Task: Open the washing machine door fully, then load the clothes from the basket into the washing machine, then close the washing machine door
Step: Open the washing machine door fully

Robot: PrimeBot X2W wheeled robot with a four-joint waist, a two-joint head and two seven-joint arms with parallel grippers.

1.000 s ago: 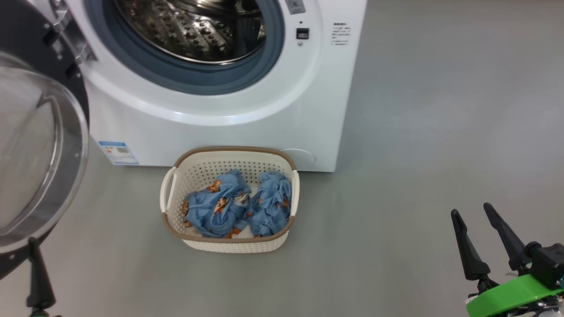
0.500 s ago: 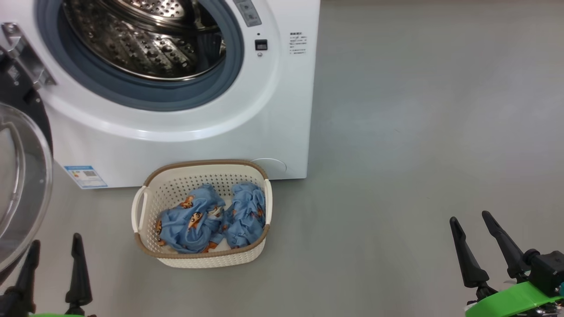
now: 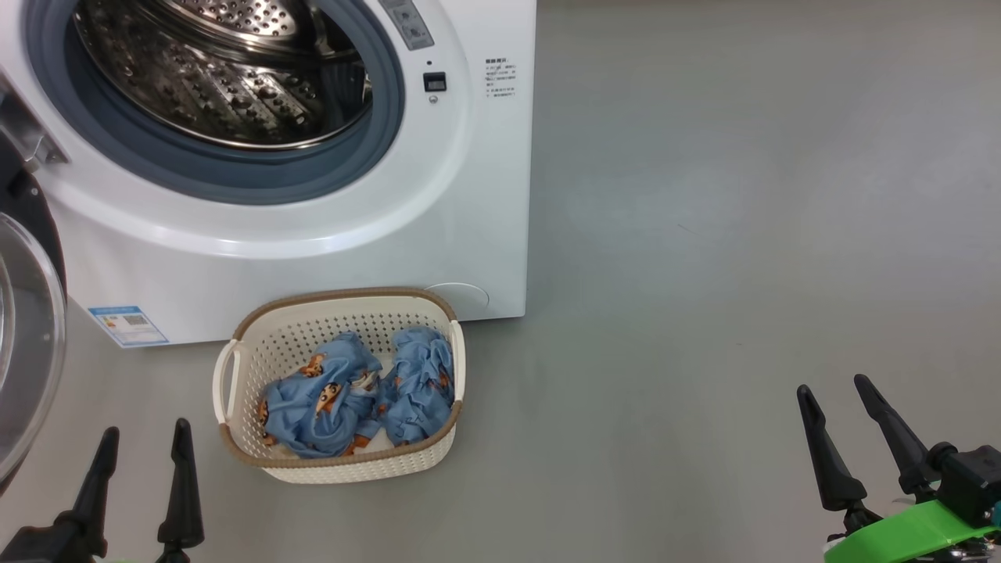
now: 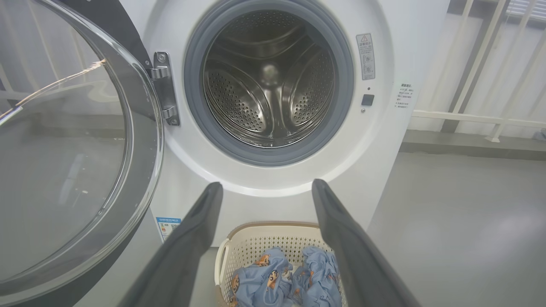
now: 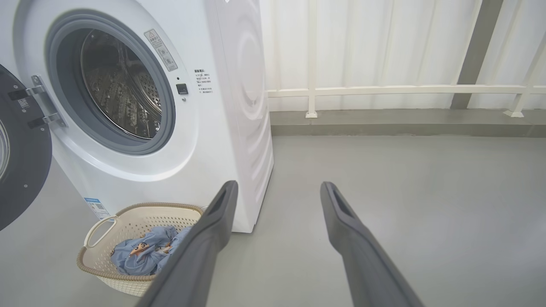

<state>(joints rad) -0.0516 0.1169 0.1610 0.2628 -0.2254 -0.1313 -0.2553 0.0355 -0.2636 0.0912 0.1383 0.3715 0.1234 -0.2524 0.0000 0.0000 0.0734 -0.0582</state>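
Washing machine door [image 3: 30,352] cut off at the left edge, washing machine [image 3: 313,258] top cropped, label sticker [image 3: 129,325] print too small to read, near half of the basket [image 4: 264,245] cut off in the left wrist view

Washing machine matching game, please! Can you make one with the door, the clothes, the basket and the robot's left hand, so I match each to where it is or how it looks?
Column one
1. washing machine door
2. clothes
3. basket
4. left hand

Column two
A. stands on the floor just in front of the washing machine
B. swung wide open
C. open, holding nothing
D. bunched up inside the basket

Right pairs: 1-B, 2-D, 3-A, 4-C
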